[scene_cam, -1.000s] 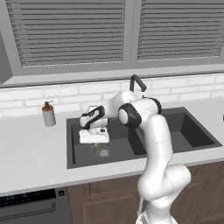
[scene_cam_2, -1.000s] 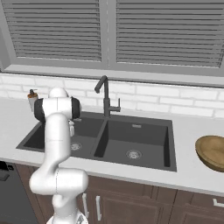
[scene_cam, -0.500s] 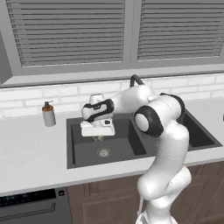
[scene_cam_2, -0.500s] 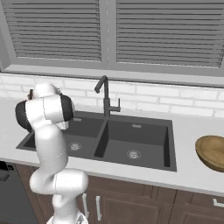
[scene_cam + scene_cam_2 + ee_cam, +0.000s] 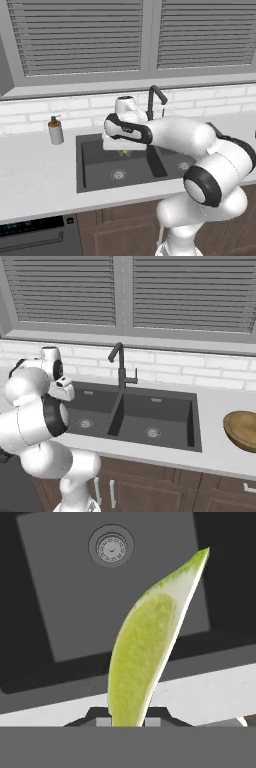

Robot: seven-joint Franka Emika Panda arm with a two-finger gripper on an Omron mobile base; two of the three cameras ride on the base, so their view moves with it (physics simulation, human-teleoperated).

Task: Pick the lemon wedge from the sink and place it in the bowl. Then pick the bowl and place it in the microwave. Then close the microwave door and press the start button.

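Yellow-green and glistening, the lemon wedge [image 5: 150, 647] stands pinched between my fingertips, its pointed end reaching away from the hand, and it hangs clear above the left basin of the sink [image 5: 100, 167] with the round steel drain [image 5: 111, 545] far below it. My gripper [image 5: 124, 150] is narrowed onto the wedge, jaws nearly together. The dark faucet [image 5: 120, 364] rises just beside my wrist, and a soap dispenser [image 5: 55, 130] sits on the counter [image 5: 35, 175] to the left. I judge the pick done and the carry under way. Next I must swing right, past the faucet, to the wooden bowl [image 5: 242, 429] well away beyond the right basin, then release low over it.
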